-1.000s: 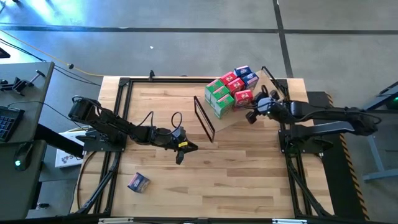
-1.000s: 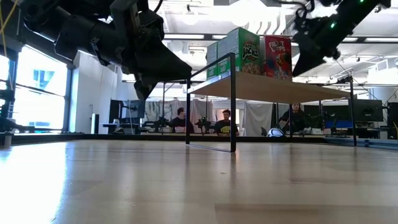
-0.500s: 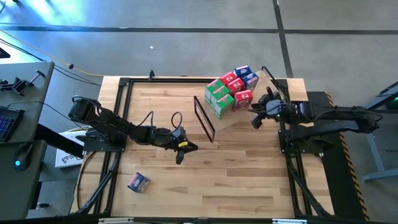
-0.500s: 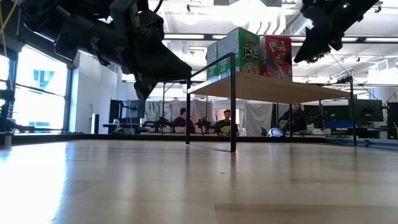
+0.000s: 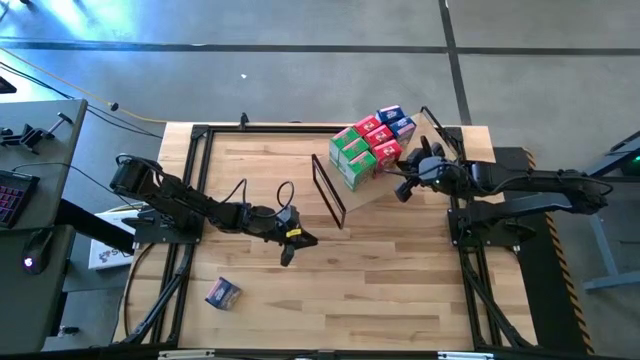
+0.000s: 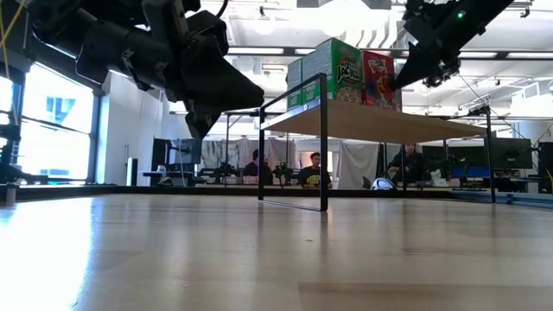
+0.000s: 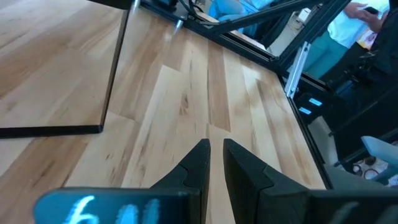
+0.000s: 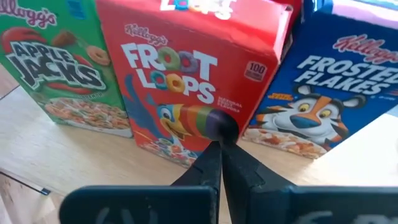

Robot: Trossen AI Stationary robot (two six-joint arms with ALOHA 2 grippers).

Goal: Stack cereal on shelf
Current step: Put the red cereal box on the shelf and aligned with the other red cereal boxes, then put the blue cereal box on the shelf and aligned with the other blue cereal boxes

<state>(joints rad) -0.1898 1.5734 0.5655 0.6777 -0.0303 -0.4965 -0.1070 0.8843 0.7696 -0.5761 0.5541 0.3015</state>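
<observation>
Red, green and blue cereal boxes (image 5: 372, 145) stand packed together on the light wooden shelf (image 5: 400, 180), which sits tilted on its black wire frame at the far right of the table (image 5: 400, 290). One more blue box (image 5: 222, 292) lies alone on the tabletop at the near left, well apart from the rest. The right gripper (image 5: 404, 177) is at the shelf with its fingers closed and empty; in the right wrist view its fingertips (image 8: 219, 152) press against the printed front of the red Froot Loops box (image 8: 186, 81), which stands between a green Apple Jacks box (image 8: 59, 68) and a blue Frosted Flakes box (image 8: 323, 93). The left gripper (image 5: 297, 243) hangs above the middle of the table, near the shelf's frame, its fingers nearly together and holding nothing.
</observation>
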